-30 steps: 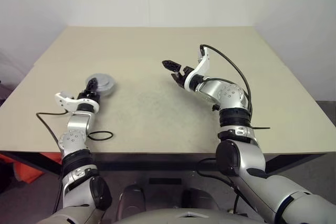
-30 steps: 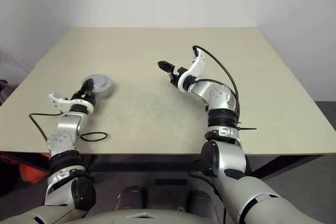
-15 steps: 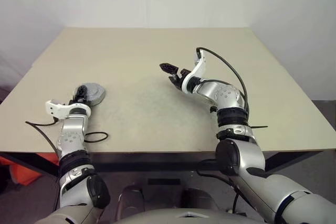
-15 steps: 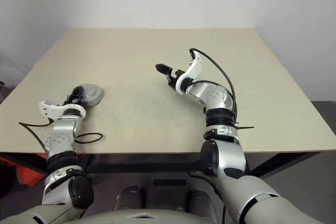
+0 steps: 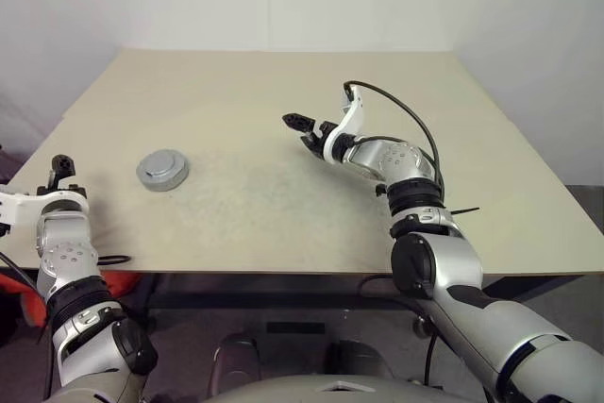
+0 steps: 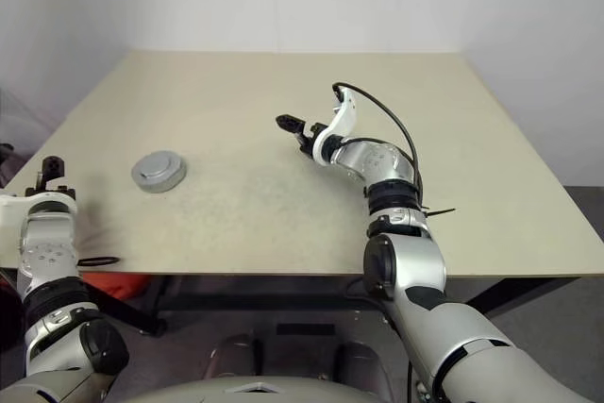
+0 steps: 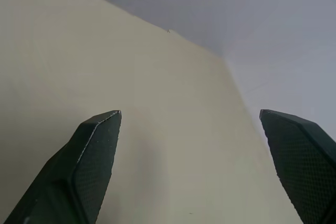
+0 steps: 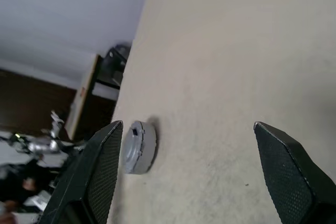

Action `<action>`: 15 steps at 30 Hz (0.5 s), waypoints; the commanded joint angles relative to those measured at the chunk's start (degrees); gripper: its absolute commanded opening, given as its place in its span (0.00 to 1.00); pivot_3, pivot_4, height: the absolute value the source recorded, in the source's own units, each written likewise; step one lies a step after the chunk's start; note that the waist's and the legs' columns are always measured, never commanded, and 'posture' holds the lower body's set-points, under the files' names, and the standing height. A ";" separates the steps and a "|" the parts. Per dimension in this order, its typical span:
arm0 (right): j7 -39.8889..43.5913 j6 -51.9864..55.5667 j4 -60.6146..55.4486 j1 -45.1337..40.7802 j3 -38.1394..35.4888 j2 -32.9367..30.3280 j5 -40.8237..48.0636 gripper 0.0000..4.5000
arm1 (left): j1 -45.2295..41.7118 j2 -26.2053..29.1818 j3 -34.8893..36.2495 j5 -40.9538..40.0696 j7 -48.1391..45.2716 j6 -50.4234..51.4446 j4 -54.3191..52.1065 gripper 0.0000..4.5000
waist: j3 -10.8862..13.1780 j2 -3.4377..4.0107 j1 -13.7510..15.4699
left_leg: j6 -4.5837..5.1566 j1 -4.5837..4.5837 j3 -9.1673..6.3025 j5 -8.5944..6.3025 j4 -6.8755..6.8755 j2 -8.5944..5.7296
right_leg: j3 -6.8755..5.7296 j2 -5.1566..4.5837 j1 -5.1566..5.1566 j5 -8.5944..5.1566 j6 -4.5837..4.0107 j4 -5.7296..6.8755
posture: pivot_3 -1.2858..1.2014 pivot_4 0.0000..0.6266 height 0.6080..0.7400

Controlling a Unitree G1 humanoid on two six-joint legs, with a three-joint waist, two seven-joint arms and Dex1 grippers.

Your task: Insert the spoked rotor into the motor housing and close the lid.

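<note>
I see the motor housing (image 5: 162, 170) lying closed on the counter (image 5: 283, 82) near its left edge, nothing touching it. My left hand (image 5: 60, 169) sits spread at that edge, well apart from it; my right hand (image 5: 304, 128) hovers spread mid-counter. I judge the assembly finished; best keep both hands clear of the housing.
</note>
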 commanded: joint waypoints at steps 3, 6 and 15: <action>13.18 -18.06 -10.68 7.16 15.00 -5.60 -14.25 1.00 | 2.07 0.69 -21.13 12.95 -13.75 0.58 -13.14 0.99 | -0.04 -0.17 1.22 | 0.00 0.00 -0.14 0.00 0.03 0.02 | -0.14 -0.03 0.13 -0.04 0.07 -0.05 | 0.52 0.00 1.00; 18.77 -22.59 -12.79 10.42 20.14 -10.15 -19.12 1.00 | 3.02 0.51 -29.64 14.83 -20.87 3.75 -18.47 0.99 | -0.02 -0.15 1.57 | 0.03 0.06 -0.23 -0.02 0.07 -0.02 | -0.26 -0.13 0.37 0.00 0.00 -0.12 | 0.52 0.00 1.00; 28.40 -31.15 -12.36 14.48 22.85 -18.23 -24.84 1.00 | 2.80 1.16 -45.95 25.97 -35.04 2.03 -17.41 0.99 | 0.03 0.01 -0.86 | 0.03 0.35 -0.21 0.00 0.10 0.01 | -0.25 0.02 0.47 0.01 -0.12 -0.01 | 0.52 0.00 1.00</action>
